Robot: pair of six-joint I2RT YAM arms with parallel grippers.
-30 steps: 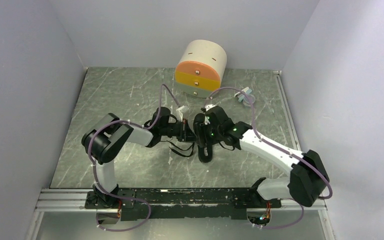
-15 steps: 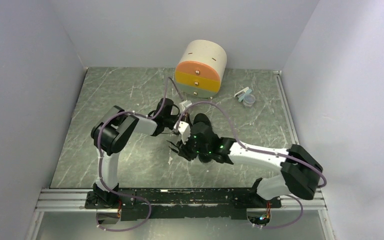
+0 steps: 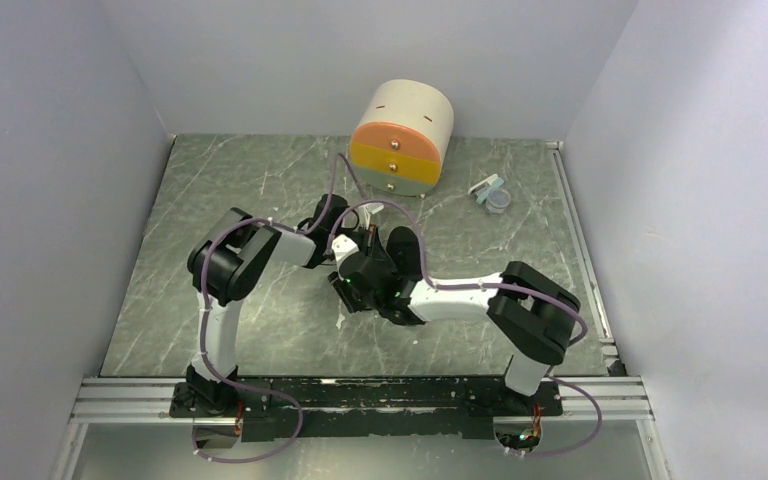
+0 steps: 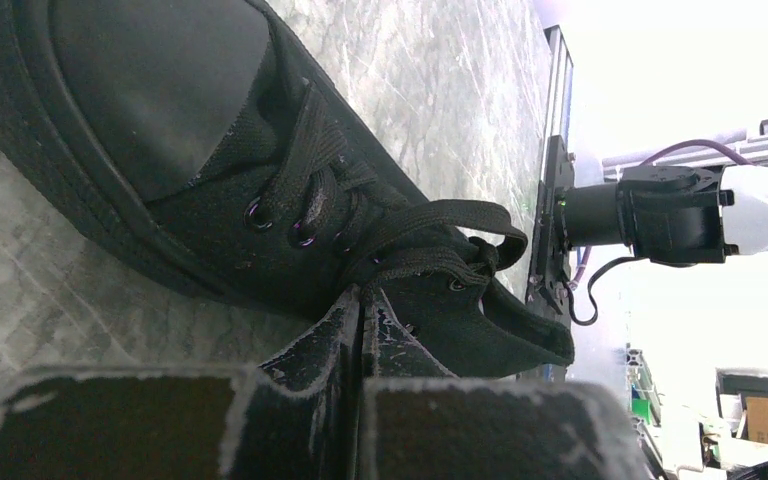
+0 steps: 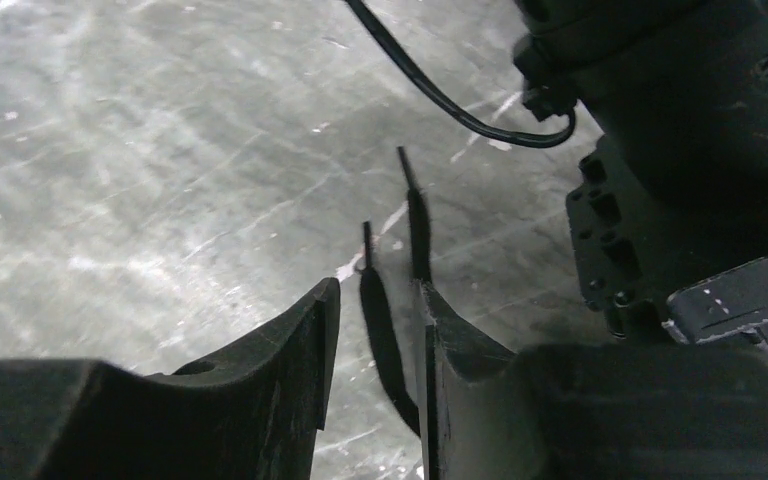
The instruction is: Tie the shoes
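The black lace-up shoe (image 4: 260, 170) fills the left wrist view, toe at the upper left, its thin black laces (image 4: 430, 240) bunched over the tongue. My left gripper (image 4: 365, 298) is shut, its tips pressed together on a lace strand at the shoe's side. My right gripper (image 5: 378, 290) is open just above the table, with a loose lace end (image 5: 385, 340) between its fingers and a second end (image 5: 417, 225) along the right finger. In the top view both grippers, left (image 3: 358, 237) and right (image 3: 353, 288), meet at the table's middle and hide most of the shoe.
A round drawer box (image 3: 405, 140) with orange, yellow and green fronts stands at the back centre. A small blue-and-white item (image 3: 492, 193) lies at the back right. Grey walls close in the marbled table (image 3: 220, 200) on three sides.
My right arm has moved left, bringing its gripper from over the shoe to the shoe's left. My left gripper has shifted slightly back and its arm has folded closer.
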